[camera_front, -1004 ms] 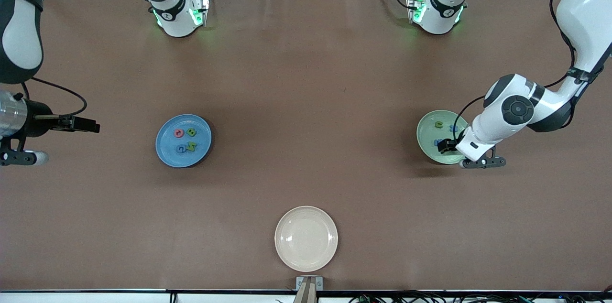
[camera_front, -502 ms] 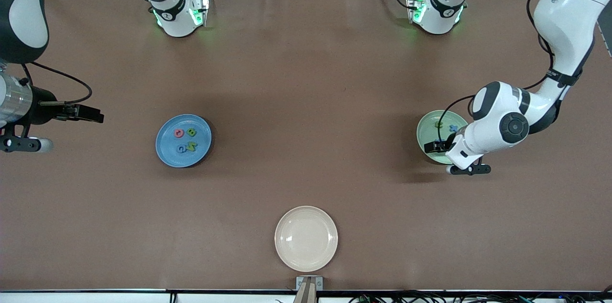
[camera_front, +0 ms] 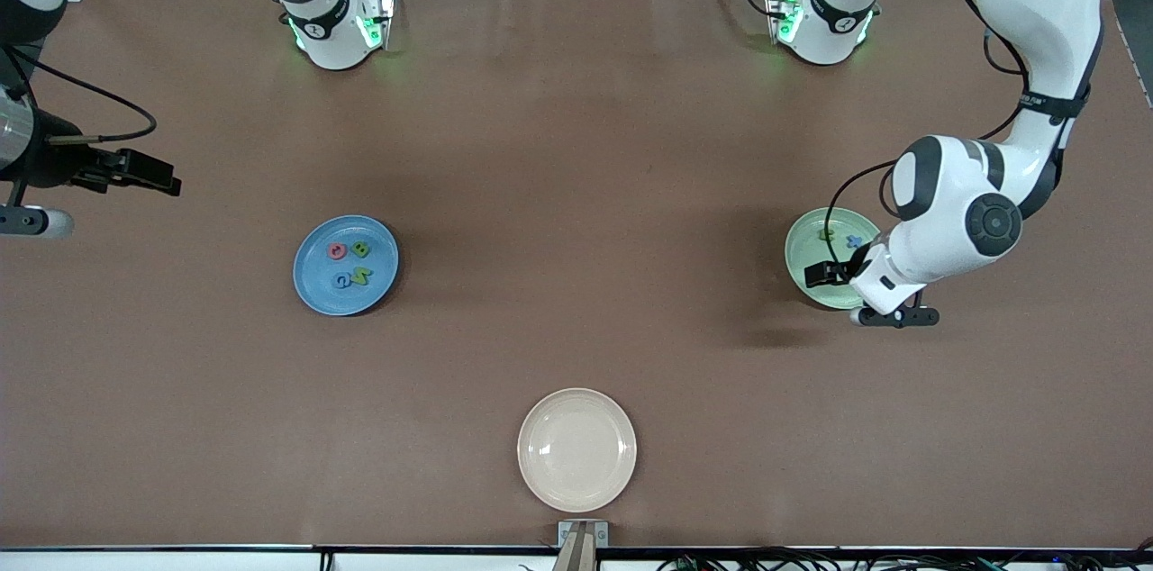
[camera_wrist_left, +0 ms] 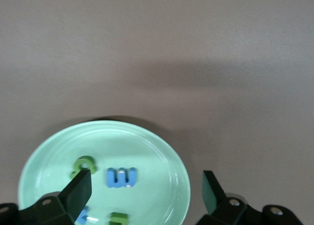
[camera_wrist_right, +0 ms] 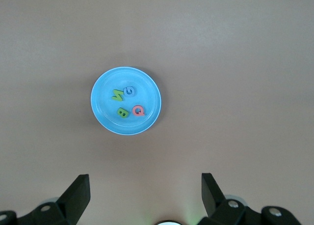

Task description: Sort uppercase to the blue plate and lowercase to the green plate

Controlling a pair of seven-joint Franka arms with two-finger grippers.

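Note:
The blue plate [camera_front: 308, 290] holds the uppercase letters: red Q [camera_front: 337, 251], green B [camera_front: 361, 249], blue G [camera_front: 342, 281] and green N [camera_front: 361, 275]. The right wrist view shows the plate [camera_wrist_right: 99, 112] and its letters from high up. The green plate [camera_front: 798, 249] holds lowercase letters: green u [camera_front: 826, 235] and blue x [camera_front: 852, 240]. The left wrist view shows the plate [camera_wrist_left: 169, 158] with blue m [camera_wrist_left: 121, 177] and green b [camera_wrist_left: 84, 164]. My left gripper [camera_front: 815, 276] [camera_wrist_left: 145, 182] hangs open and empty over the green plate. My right gripper [camera_front: 164, 180] [camera_wrist_right: 144, 183] is open and empty, up over the right arm's end of the table.
An empty cream plate [camera_front: 576, 449] sits near the table's front edge, midway between the two arms. Both arm bases [camera_front: 329, 26] stand along the edge farthest from the front camera.
My right gripper has drawn back toward its base's edge, away from the blue plate. My left arm has swung upward while its gripper stays over the green plate.

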